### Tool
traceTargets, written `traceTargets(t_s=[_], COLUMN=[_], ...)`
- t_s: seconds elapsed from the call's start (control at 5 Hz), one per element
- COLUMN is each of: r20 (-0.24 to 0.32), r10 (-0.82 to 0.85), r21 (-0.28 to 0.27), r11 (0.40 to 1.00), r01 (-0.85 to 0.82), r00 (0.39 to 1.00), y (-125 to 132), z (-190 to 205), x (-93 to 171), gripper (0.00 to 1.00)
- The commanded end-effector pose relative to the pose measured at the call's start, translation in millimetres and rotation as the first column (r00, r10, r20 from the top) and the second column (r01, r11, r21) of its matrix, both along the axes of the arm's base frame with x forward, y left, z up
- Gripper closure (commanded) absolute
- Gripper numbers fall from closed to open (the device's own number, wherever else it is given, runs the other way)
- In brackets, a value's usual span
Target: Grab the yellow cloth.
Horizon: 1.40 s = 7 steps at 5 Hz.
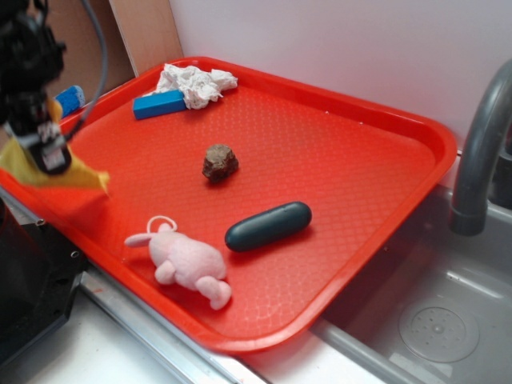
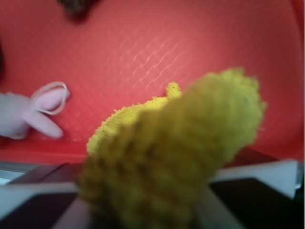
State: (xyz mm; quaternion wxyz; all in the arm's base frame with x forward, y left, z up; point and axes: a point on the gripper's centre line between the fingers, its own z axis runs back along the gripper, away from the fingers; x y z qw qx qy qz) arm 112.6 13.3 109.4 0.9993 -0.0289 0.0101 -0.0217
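The yellow cloth hangs off the tray's left edge, pinched in my gripper, which is shut on it and holds it above the tray. In the wrist view the yellow cloth is a blurred knit bunch filling the lower middle and hiding the fingertips. The red tray lies below it.
On the red tray lie a pink plush toy, a dark oblong object, a brown lump, a blue block and a white rag. A sink with a grey faucet is at right.
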Motion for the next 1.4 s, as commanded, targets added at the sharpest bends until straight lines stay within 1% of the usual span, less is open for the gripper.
traceTargets(t_s=[0.0, 0.2, 0.4, 0.6, 0.8, 1.0, 1.2], r20=[0.056, 0.105, 0.147, 0.176, 0.161, 0.099, 0.069], r10=[0.021, 0.072, 0.09, 0.095, 0.088, 0.091, 0.086], r21=[0.118, 0.078, 0.08, 0.064, 0.075, 0.089, 0.087], r11=[0.993, 0.994, 0.992, 0.992, 0.992, 0.991, 0.992], r01=[-0.027, -0.081, -0.102, -0.107, -0.102, -0.1, -0.092], r00=[0.998, 0.992, 0.985, 0.98, 0.983, 0.991, 0.994], y=[-26.7, -14.4, -9.1, -6.6, -8.4, -4.3, -4.4], z=[102.1, 143.4, 151.8, 153.2, 140.8, 108.7, 96.7], x=[94.7, 101.8, 95.7, 88.5, 88.8, 87.1, 85.8], gripper=[1.0, 1.0, 1.0, 1.0, 1.0, 1.0, 1.0])
